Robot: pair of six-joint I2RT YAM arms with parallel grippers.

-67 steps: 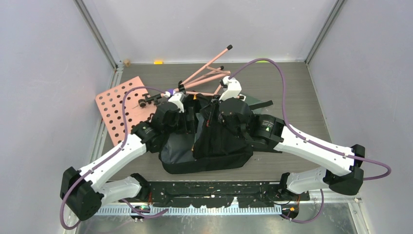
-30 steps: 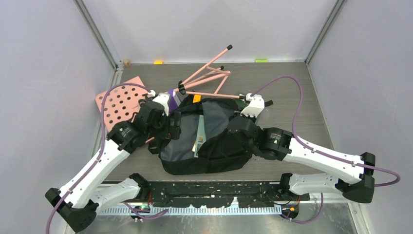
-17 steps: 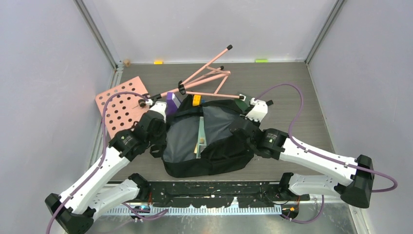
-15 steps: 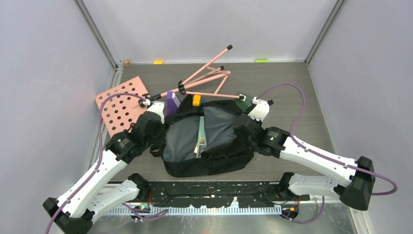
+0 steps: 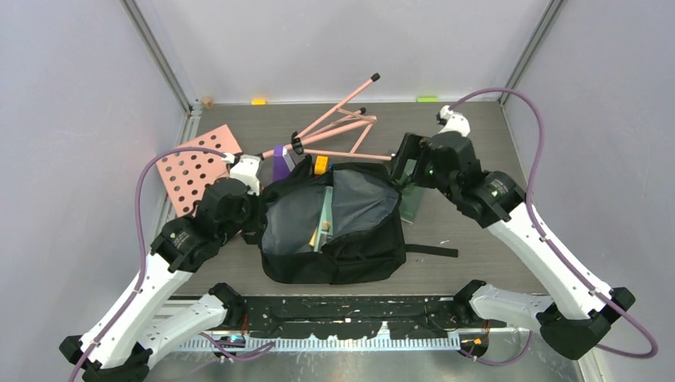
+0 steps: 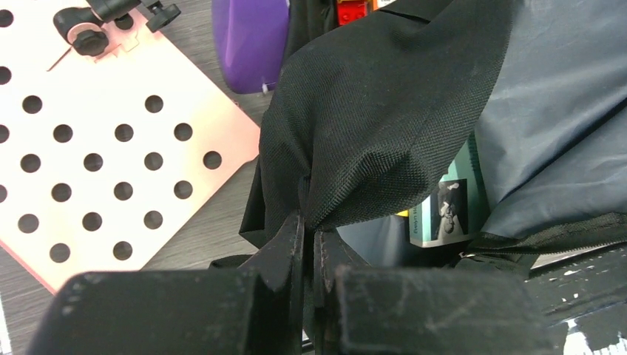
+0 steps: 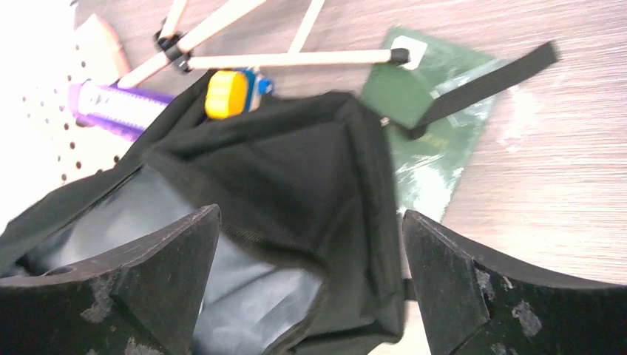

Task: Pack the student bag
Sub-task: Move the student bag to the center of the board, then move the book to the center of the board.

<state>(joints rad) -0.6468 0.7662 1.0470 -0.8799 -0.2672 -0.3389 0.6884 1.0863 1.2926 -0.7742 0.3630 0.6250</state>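
The left gripper (image 6: 303,240) pinched the student bag (image 5: 350,247) at its rim, jaws closed; the right gripper (image 7: 310,214) gaped empty above an apparent green booklet (image 7: 436,159) beside it. Slipping fabric risked collapsing the opening.

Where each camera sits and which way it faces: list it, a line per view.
Top external: above, behind the robot, looking down; left arm, right arm and the open student bag show.
Left wrist: faces along the left hand, shut on the bag's edge.
Right wrist: looks down past the open right hand at the bag.
Shared: all see the bag.
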